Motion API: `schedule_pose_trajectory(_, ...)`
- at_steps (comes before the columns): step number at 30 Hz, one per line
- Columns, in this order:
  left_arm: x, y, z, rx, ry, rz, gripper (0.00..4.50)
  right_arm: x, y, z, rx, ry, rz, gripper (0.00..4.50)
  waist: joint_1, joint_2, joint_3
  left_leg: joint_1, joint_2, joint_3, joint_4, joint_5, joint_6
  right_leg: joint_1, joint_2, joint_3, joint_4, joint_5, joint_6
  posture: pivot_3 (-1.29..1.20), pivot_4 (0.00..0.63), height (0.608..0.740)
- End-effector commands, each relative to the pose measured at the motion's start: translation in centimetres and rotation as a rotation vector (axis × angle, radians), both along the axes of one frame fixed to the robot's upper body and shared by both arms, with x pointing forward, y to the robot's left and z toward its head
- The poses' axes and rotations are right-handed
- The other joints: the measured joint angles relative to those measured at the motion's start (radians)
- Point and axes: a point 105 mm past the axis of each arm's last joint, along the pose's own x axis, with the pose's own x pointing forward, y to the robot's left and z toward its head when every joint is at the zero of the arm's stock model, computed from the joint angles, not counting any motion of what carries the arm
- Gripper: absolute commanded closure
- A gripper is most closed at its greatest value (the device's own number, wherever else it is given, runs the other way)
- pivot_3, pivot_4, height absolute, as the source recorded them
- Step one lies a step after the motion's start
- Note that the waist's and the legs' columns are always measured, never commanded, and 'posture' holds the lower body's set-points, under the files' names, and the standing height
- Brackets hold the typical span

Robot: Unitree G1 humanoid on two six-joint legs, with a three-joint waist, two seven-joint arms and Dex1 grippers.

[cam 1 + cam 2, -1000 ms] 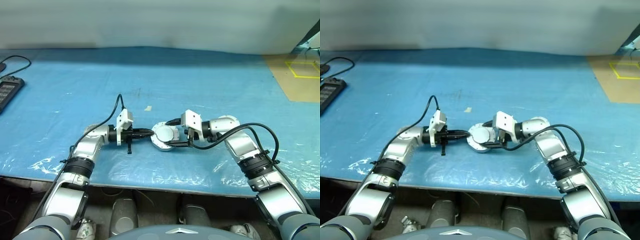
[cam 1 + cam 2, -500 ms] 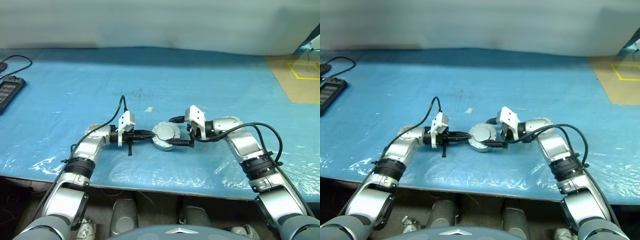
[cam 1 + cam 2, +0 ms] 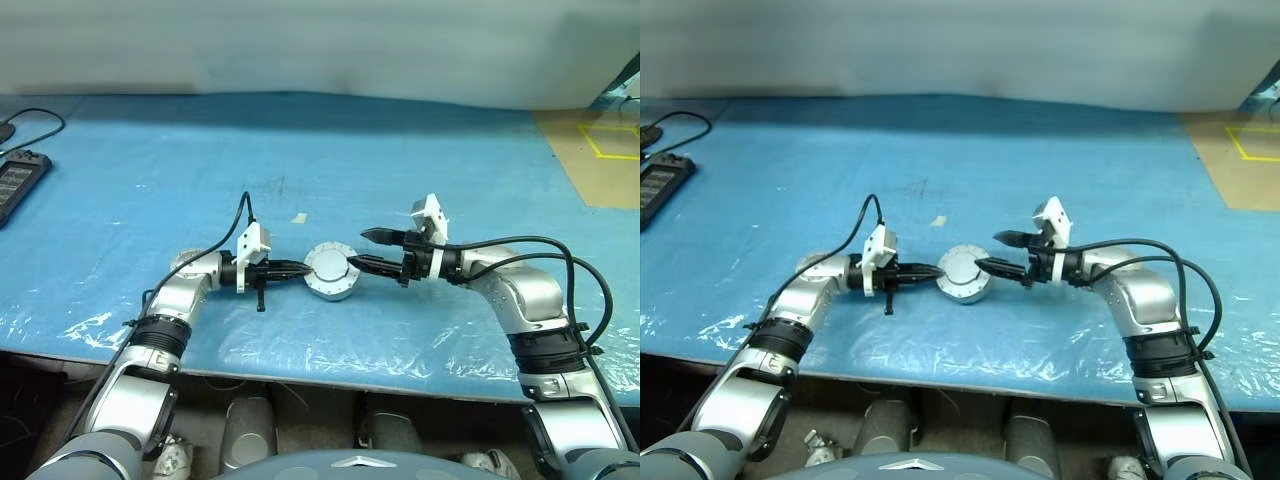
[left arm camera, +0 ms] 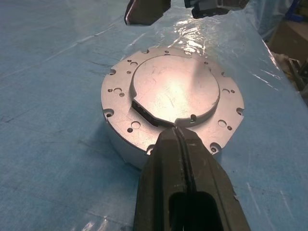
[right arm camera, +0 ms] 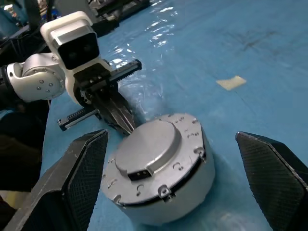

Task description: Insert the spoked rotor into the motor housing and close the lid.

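The motor housing (image 3: pixel 331 287) stands on the blue table as a round grey drum. The lid (image 4: pixel 173 91) sits flat on top of it, smooth grey face up. The spoked rotor is hidden from view. My left gripper (image 3: pixel 300 268) is shut, and its tips (image 4: pixel 177 131) touch the lid's raised edge from the left. My right gripper (image 3: pixel 360 249) hangs open just right of the housing, apart from it, with nothing between its fingers (image 5: pixel 84 173). The right wrist view looks across the lidded housing (image 5: pixel 178 192) at the left gripper (image 5: pixel 118 113).
The blue plastic sheet (image 3: pixel 420 160) covers the table, wrinkled near the front edge. A small scrap of tape (image 3: pixel 297 217) lies behind the housing. A dark device with a cable (image 3: pixel 18 180) sits at the far left. A brown board with yellow lines (image 3: pixel 600 150) is at the far right.
My right gripper, which was around the lidded housing, has opened, rolled and drawn back to the right and slightly up. The left gripper and the housing have stayed in place.
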Motion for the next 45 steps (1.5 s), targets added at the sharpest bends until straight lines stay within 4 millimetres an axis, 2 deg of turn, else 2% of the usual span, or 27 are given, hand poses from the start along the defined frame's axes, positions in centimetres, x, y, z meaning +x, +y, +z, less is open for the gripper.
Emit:
schedule_pose_trajectory(1,-0.3,-0.1,-1.1,0.028,0.032,0.001,4.5,-0.2,-1.1,0.2,0.081,0.117,-0.055,0.02,0.0,0.0,0.0,0.0,0.0,0.0,0.0,0.0,0.0,0.0,0.0,0.0,0.0,0.0,0.0,0.0,0.15,0.74)
schedule_pose_trajectory(5,-0.2,-0.1,-1.0,0.024,0.029,0.004,4.5,-0.4,-1.5,-0.9,0.153,0.284,-0.097,0.02,0.001,0.0,0.0,0.0,0.0,0.0,0.0,0.0,0.0,0.0,0.0,0.0,0.0,0.0,0.0,0.0,0.15,0.74)
schedule_pose_trajectory(11,-0.3,-0.3,-1.1,0.019,0.027,0.008,4.5,-1.1,-0.1,-2.6,0.252,0.477,-0.1,0.02,0.002,0.001,0.0,0.0,0.0,0.0,0.0,0.001,-0.001,0.0,0.0,0.0,0.0,0.0,0.0,0.0,0.15,0.74)
schedule_pose_trajectory(18,-0.3,-0.2,-1.2,0.019,0.025,0.016,4.5,-0.9,1.4,-3.1,0.314,0.543,-0.106,0.02,0.005,0.001,0.0,0.0,0.0,0.0,0.0,0.001,-0.001,0.0,-0.001,0.0,0.0,0.0,0.0,0.0,0.15,0.74)
schedule_pose_trajectory(21,-0.3,-0.1,-1.2,0.02,0.025,0.017,4.5,-0.7,1.5,-2.8,0.351,0.555,-0.102,0.66,0.005,0.001,0.0,0.0,0.0,0.0,0.0,0.001,-0.002,0.0,0.0,0.0,0.0,0.0,0.0,0.0,0.15,0.74)
schedule_pose_trajectory(23,-0.3,-0.1,-1.2,0.021,0.025,0.017,4.5,-0.5,1.3,-2.6,0.379,0.561,-0.11,1.28,0.005,0.001,0.0,0.0,0.0,0.0,0.0,0.001,-0.002,0.0,0.0,0.0,0.0,0.0,0.0,0.0,0.15,0.74)
schedule_pose_trajectory(29,-0.4,0.0,-1.2,0.023,0.025,0.014,4.5,-0.2,0.8,-1.9,0.431,0.567,-0.122,1.28,0.005,0.001,0.0,0.0,0.0,0.0,-0.001,0.001,-0.002,0.0,0.0,0.0,0.0,0.0,0.0,0.0,0.15,0.74)
schedule_pose_trajectory(32,-0.4,0.0,-1.2,0.024,0.024,0.013,4.5,-0.4,0.9,-2.4,0.406,0.571,-0.129,1.28,0.005,0.001,0.0,0.0,0.0,0.0,-0.001,0.001,-0.002,0.0,0.0,0.0,0.0,0.0,0.0,0.0,0.15,0.74)
schedule_pose_trajectory(37,-0.3,0.0,-1.1,0.026,0.02,0.015,4.5,-0.8,1.2,-3.6,0.332,0.584,-0.131,2.83,0.006,0.001,0.0,0.0,0.0,0.0,-0.001,0.001,-0.002,0.0,0.0,0.0,0.0,0.0,0.0,0.0,0.15,0.74)
schedule_pose_trajectory(38,-0.3,0.0,-1.1,0.026,0.019,0.016,4.5,-0.9,1.2,-3.8,0.317,0.583,-0.129,2.83,0.006,0.001,0.0,0.0,0.0,0.0,-0.001,0.001,-0.002,0.0,0.0,0.0,0.0,0.0,0.0,0.0,0.15,0.74)
schedule_pose_trajectory(41,-0.1,0.1,-1.0,0.027,0.013,0.022,4.5,-1.1,1.2,-4.1,0.298,0.582,-0.122,3.29,0.004,0.001,-0.001,0.001,0.0,0.0,-0.001,0.001,-0.002,0.0,0.0,0.0,0.0,0.0,0.0,0.0,0.15,0.74)
schedule_pose_trajectory(45,0.6,0.5,-0.6,0.016,-0.003,0.072,4.5,-0.7,1.2,-3.8,0.321,0.578,-0.133,3.31,0.004,0.002,-0.001,0.002,0.0,0.0,-0.002,0.001,-0.002,0.0,0.0,0.0,0.0,0.0,0.001,0.0,0.15,0.74)
